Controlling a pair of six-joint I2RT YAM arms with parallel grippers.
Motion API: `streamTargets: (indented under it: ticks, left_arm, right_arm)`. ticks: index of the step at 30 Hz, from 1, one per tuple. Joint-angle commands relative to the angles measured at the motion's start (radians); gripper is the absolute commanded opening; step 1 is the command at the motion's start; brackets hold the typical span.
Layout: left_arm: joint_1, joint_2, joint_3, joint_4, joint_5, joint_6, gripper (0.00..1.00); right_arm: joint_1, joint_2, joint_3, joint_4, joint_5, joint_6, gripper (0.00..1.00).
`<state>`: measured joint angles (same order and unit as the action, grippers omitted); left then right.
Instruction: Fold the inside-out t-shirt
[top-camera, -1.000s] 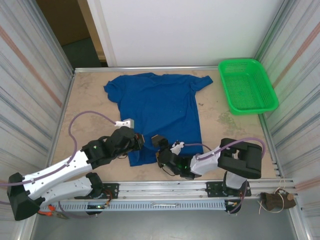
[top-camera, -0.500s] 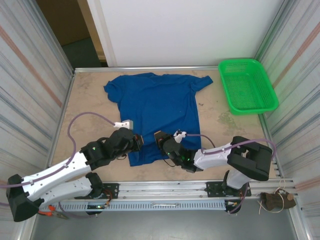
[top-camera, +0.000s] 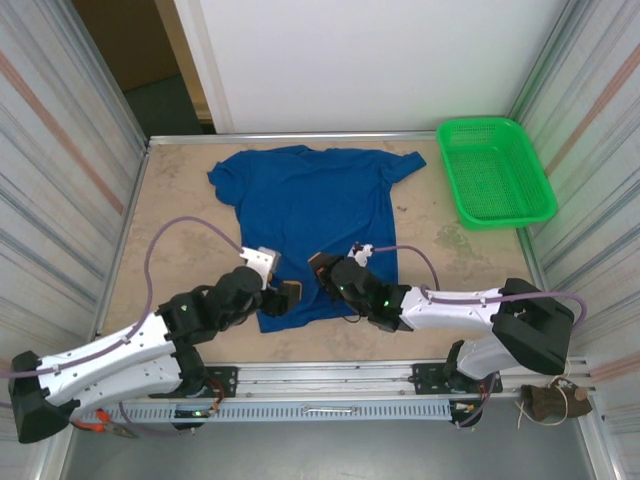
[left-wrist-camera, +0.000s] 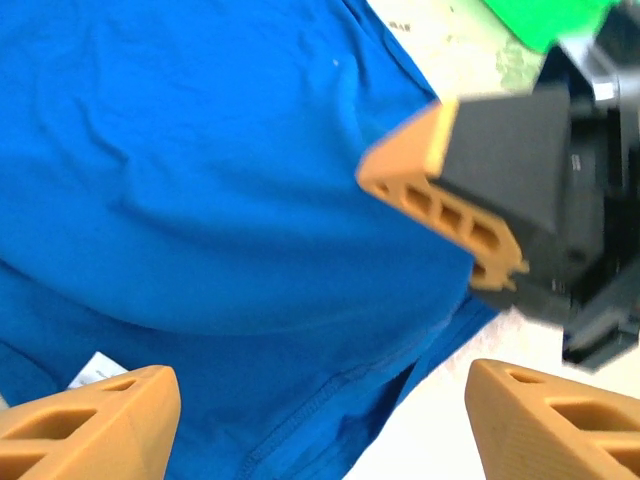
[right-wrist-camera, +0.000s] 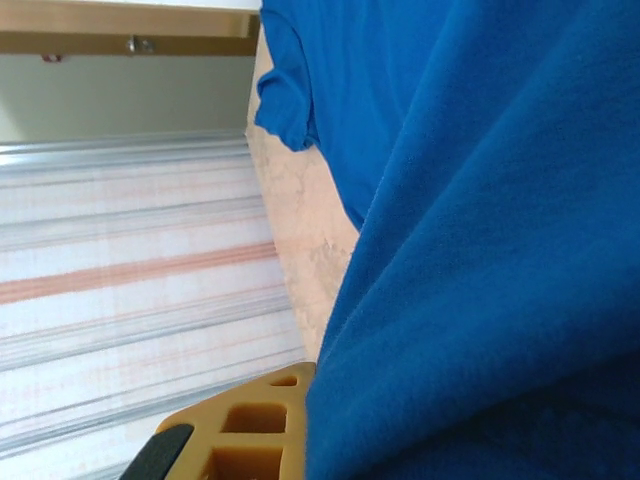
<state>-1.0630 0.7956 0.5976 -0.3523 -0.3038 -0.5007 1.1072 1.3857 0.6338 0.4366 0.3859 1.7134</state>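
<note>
Lying spread out on the counter (top-camera: 180, 200), the blue t-shirt (top-camera: 310, 205) has its collar and sleeves toward the far edge and its hem toward the near edge, a little left of the middle. A green mesh basket (top-camera: 495, 170) sits in the far right corner, well apart from the shirt.

Both arms reach in from the near edge to the hem. The left claw (top-camera: 287, 297) is at the hem's near left part, and the right claw (top-camera: 322, 267) is just beside it, at the hem's right part.

The left wrist view shows the left claw (left-wrist-camera: 320, 425) standing wide — its two orange fingertips (left-wrist-camera: 100, 420) are far apart and nothing is between them. The blue cloth (left-wrist-camera: 200, 180) lies under it, with the stitched hem running across the gap. A small white tag (left-wrist-camera: 95, 370) peeks out by the left fingertip. An orange-and-black finger (left-wrist-camera: 450, 190) of the right claw crosses above the cloth near the hem's corner.

In the right wrist view the right claw is closed tight on a fold of the shirt (right-wrist-camera: 480, 250) — the fabric bunches up right against its orange finger (right-wrist-camera: 250, 435). Beyond it one sleeve (right-wrist-camera: 285, 90) lies flat on the counter (right-wrist-camera: 300, 240), next to a ribbed side wall (right-wrist-camera: 130, 280).
</note>
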Motion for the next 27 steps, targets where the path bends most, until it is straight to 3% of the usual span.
streamTargets:
  ticks: [1, 8, 16, 20, 22, 23, 25, 27]
  left_arm:
    - [-0.082, 0.046, -0.03, 0.085, -0.116, 0.119, 0.78]
    - [-0.224, 0.205, -0.05, 0.24, -0.299, 0.207, 0.82]
    - [-0.236, 0.363, -0.092, 0.439, -0.472, 0.202, 0.91]
    - [-0.221, 0.45, -0.078, 0.499, -0.583, 0.206, 0.89]
    - [-0.193, 0.476, -0.068, 0.521, -0.619, 0.202, 0.79]
    - [-0.179, 0.479, -0.068, 0.534, -0.624, 0.207, 0.69]
    - [-0.149, 0.454, -0.07, 0.571, -0.597, 0.252, 0.29]
    - [-0.125, 0.406, -0.048, 0.557, -0.545, 0.3, 0.0]
  right_arm:
    - [-0.019, -0.021, 0.041, -0.058, -0.071, -0.06, 0.0]
    - [-0.038, -0.011, 0.06, -0.064, -0.112, -0.058, 0.0]
    - [-0.038, -0.011, 0.069, -0.07, -0.117, -0.04, 0.0]
    - [-0.028, -0.014, 0.066, -0.071, -0.109, -0.025, 0.0]
    - [-0.021, -0.021, 0.065, -0.072, -0.103, -0.017, 0.0]
    - [-0.02, -0.024, 0.064, -0.072, -0.101, -0.015, 0.0]
    - [-0.017, -0.038, 0.062, -0.076, -0.099, -0.015, 0.0]
    - [-0.016, -0.061, 0.052, -0.075, -0.096, -0.021, 0.02]
